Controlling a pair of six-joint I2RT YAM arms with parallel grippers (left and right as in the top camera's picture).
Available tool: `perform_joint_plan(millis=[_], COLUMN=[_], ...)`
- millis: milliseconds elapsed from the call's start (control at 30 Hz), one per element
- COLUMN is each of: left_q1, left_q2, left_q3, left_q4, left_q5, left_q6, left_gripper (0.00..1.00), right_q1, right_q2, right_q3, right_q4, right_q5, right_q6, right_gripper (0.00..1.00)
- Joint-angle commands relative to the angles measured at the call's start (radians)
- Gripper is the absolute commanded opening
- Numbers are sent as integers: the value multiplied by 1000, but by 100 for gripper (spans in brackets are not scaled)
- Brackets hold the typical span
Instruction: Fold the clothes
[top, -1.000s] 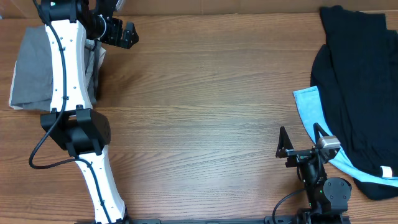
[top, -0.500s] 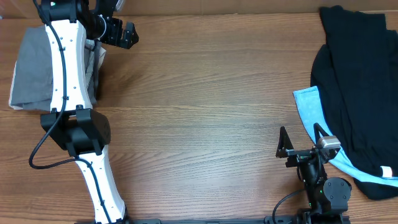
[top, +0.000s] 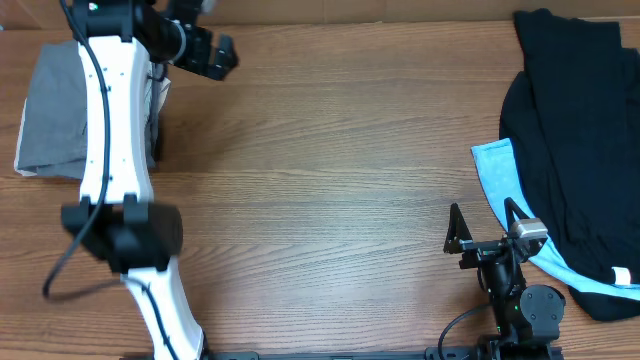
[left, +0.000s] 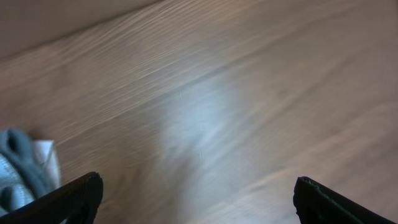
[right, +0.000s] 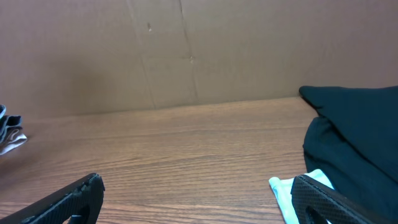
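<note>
The grey shorts (top: 52, 110) lie folded at the far left of the table on top of a cream-white garment, partly hidden by my left arm. A grey edge of them shows at the lower left of the left wrist view (left: 15, 168). My left gripper (top: 218, 55) is open and empty above bare wood, to the right of the shorts; its fingers (left: 196, 196) frame only blurred table. My right gripper (top: 458, 238) is open and empty near the front right; its wrist view (right: 199, 199) shows bare wood between the fingers.
A black garment (top: 570, 120) and a light-blue garment (top: 500, 175) lie at the right edge, also in the right wrist view (right: 354, 124). A cardboard wall (right: 186, 50) stands behind the table. The cream-white garment (top: 22, 135) peeks out under the shorts.
My left gripper has moved a little to the right and up, away from the shorts. The right arm has not moved.
</note>
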Motion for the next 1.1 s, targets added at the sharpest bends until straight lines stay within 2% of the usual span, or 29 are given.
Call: perform_joint_plan(millis=[0, 167, 333, 433, 667, 767, 900, 1067], left_q1=[-59, -80, -15, 33, 47, 47, 49, 74], left_q2=[-228, -478, -699, -828, -1204, -1405, -1600, -1750], left_q3=[-204, -569, -916, -1107, -1592, -1802, -1953, -2090], left_q4=[30, 42, 56, 246, 867, 1040, 1073, 1120], left_q5=[7, 5, -68, -45, -30, -28, -29, -28], left_q6=[-10, -8, -5, -3, -3, -6, -7, -45], left_gripper=[100, 100, 100, 100, 100, 100, 100, 100], right_q1=[-5, -5, -5, -5, -5, -5, -5, -5], right_q2=[-12, -12, -12, -12, -12, -12, -12, -12], right_q3=[-10, -10, -10, -10, -10, -10, -10, -10], right_q4=[3, 3, 3, 3, 3, 3, 3, 3], right_q5=[10, 10, 10, 10, 10, 10, 10, 10], right_q6=[3, 3, 3, 3, 3, 3, 3, 3], right_gripper=[100, 100, 100, 100, 100, 100, 100, 100])
